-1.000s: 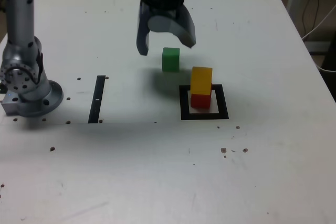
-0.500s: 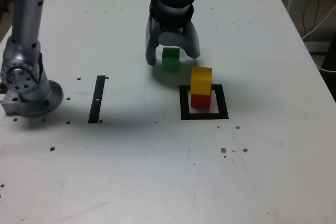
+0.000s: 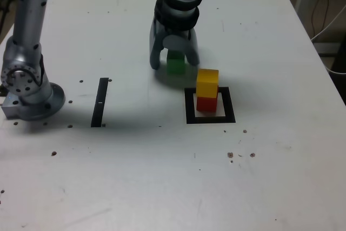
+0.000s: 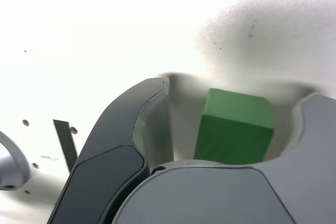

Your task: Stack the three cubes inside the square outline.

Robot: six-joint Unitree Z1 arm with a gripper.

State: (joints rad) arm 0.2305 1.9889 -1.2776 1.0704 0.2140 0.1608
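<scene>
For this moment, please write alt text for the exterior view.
A grey gripper straddles a green cube on a white table. Nearby, a yellow cube sits on a red cube inside a black square outline.

A flat white tabletop [image 3: 162, 177] fills most of the exterior view, its matte surface scuffed and dotted with small dark specks and holes [image 3: 241, 154]. A narrow straight black strip [image 3: 100, 102] lies flat on it toward the exterior view's left, bearing a small pale mark near its middle; the same strip shows in the wrist view [image 4: 65, 142]. Beyond the table's edge on the exterior view's right, thin pale cables [image 3: 324, 1] hang against a dim background
</scene>
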